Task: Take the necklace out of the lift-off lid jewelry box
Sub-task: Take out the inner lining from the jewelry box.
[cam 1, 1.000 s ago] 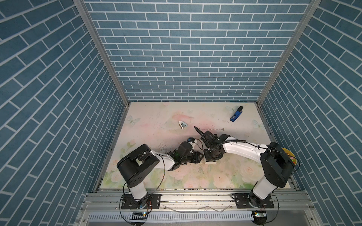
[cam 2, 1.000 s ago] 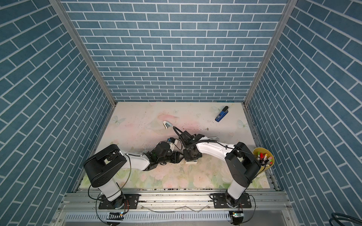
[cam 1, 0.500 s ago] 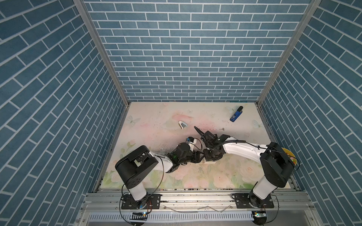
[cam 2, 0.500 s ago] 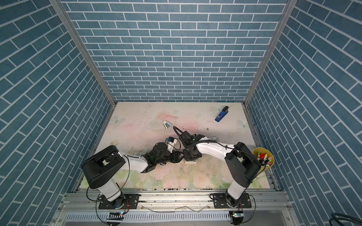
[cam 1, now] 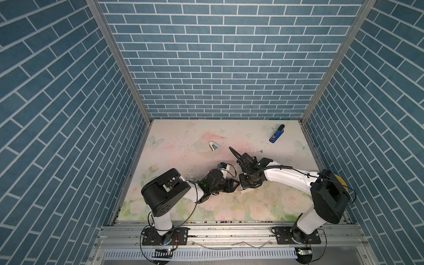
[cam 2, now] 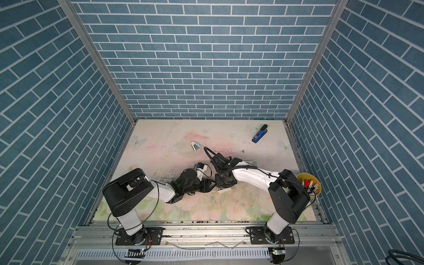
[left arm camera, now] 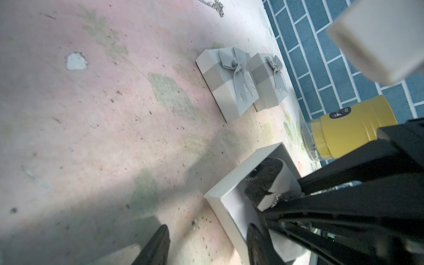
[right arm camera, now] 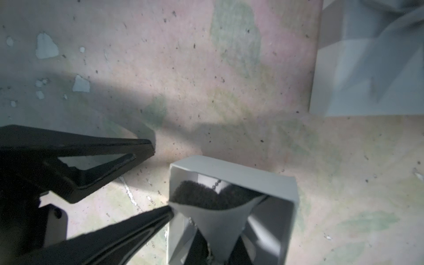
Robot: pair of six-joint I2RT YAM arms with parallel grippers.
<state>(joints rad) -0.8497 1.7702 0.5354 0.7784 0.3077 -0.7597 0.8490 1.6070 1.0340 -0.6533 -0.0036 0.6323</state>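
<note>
Hardly shifts since before; holds left claw [right arm camera: 161, 179] wide by box [right arm camera: 231, 169], nips necklace [right arm camera: 210, 252] with right claw [left arm camera: 278, 198]; likely needs slow lift.

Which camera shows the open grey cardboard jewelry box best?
Right wrist: the open grey cardboard jewelry box is close, its black insert visible. Left wrist shows the box partly behind the black right gripper; both top views show only a corner.

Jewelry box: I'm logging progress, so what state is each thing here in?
Jewelry box: open, lid off.
Necklace: inside the box.
Necklace card: pinched by right hand.
Right hand: shut on necklace card.
Left hand: open, finger at box wall.
Other necklace: lying loose, outside the box.
</note>
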